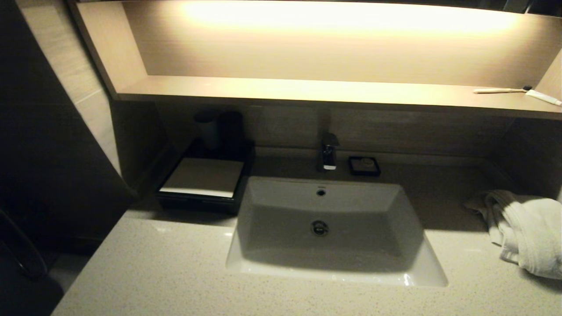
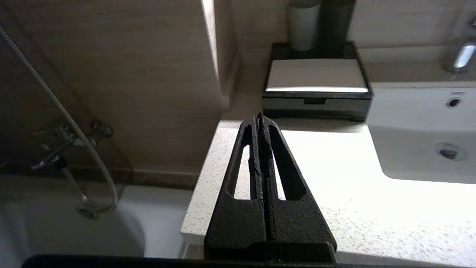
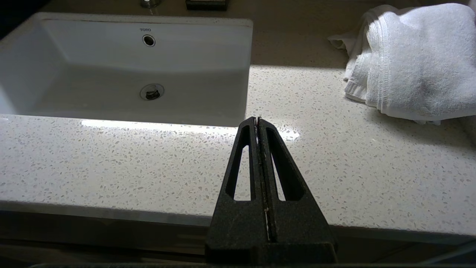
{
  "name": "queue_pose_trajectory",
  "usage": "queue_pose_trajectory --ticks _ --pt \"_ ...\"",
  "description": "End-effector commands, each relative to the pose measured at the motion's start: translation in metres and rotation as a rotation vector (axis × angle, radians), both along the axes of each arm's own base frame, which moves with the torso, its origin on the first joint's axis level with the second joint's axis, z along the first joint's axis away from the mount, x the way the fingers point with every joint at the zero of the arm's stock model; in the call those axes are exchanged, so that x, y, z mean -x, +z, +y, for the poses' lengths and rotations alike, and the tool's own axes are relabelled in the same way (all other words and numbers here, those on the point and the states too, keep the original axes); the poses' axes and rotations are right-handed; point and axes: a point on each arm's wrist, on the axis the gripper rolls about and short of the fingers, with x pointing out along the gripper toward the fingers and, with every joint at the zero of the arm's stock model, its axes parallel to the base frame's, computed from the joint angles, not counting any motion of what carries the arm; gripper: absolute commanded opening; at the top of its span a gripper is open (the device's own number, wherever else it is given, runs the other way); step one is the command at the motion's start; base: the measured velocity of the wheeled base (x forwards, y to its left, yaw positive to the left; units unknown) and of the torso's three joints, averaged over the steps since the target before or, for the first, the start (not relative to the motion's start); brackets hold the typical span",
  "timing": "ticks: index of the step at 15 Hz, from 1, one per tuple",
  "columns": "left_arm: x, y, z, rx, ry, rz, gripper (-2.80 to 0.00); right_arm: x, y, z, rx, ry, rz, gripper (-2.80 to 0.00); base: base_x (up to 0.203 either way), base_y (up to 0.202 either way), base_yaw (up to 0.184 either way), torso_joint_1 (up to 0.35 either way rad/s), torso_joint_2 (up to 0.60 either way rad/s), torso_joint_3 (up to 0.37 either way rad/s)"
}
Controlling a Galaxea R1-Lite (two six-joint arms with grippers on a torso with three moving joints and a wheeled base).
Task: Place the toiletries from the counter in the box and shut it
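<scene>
The black box (image 1: 204, 175) with its pale top panel stands at the back left of the beige speckled counter (image 1: 175, 272). In the left wrist view the box (image 2: 316, 74) has its front drawer pushed in flush. No sachets, tubes or wrapped toothbrush show on the counter. My left gripper (image 2: 259, 117) is shut and empty, held above the counter's left front part, short of the box. My right gripper (image 3: 257, 119) is shut and empty above the counter's front edge, right of the sink. Neither gripper shows in the head view.
A white sink (image 1: 325, 182) fills the middle, with a faucet (image 1: 328, 153) and a black soap dish (image 1: 364, 166) behind it. A white towel (image 1: 527, 232) lies at the right. A white cup (image 2: 303, 26) and a dark cup (image 2: 334, 26) stand behind the box panel. A bare toothbrush (image 1: 500, 90) and a white tube (image 1: 544, 97) lie on the lit shelf.
</scene>
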Motion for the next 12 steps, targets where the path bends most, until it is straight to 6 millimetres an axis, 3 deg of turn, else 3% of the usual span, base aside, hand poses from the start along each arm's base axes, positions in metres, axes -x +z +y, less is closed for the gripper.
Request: queue_pose_trajectory --ticks 1,8,12 --pt "0.003 -0.015 -0.001 -0.006 -0.028 -0.03 -2.8 0.0 0.0 0.0 0.001 0.001 0.0 -2.8 0.0 0.0 0.0 0.0 0.0 0.0" --pt "-0.01 -0.044 -0.001 -0.001 -0.033 0.017 -2.8 0.0 0.0 0.0 0.001 0.001 0.0 -2.8 0.0 0.0 0.0 0.0 0.0 0.0" --pt "-0.012 -0.05 -0.001 -0.005 -0.041 0.051 -2.8 0.0 0.0 0.0 0.001 0.001 0.0 -2.8 0.0 0.0 0.0 0.0 0.0 0.0"
